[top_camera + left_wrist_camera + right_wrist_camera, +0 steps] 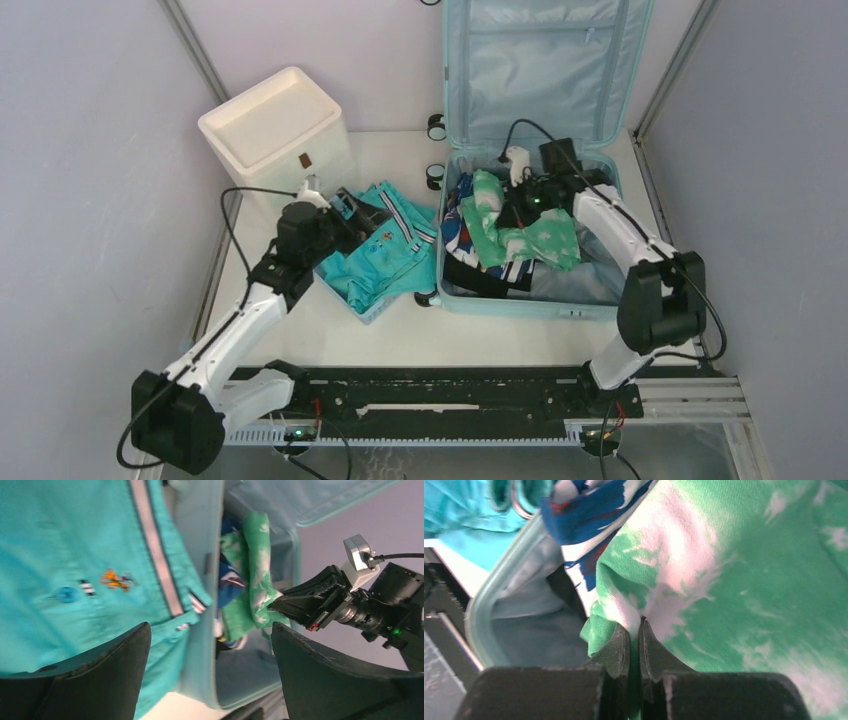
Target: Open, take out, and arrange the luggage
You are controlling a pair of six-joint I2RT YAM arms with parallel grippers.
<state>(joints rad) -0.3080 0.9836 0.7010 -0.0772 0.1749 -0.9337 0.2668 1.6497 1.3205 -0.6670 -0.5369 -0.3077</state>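
The luggage (585, 285) is a light-blue suitcase lying open at the back right, its lid (545, 60) upright against the wall. A green-and-white garment (535, 240) lies on top of a blue, white and red one (460, 225) inside it. My right gripper (517, 203) reaches into the case and is shut on a fold of the green garment (734, 580), pinched between its fingertips (640, 625). My left gripper (350, 215) hovers open (210, 630) over a teal shirt (385, 255), left of the suitcase rim (200, 645), and holds nothing.
A white box (275, 130) stands at the back left. The teal shirt rests on a small blue basket (368, 312). The suitcase wheels (436, 127) stick out on its left side. A black rail (450, 395) runs along the near table edge.
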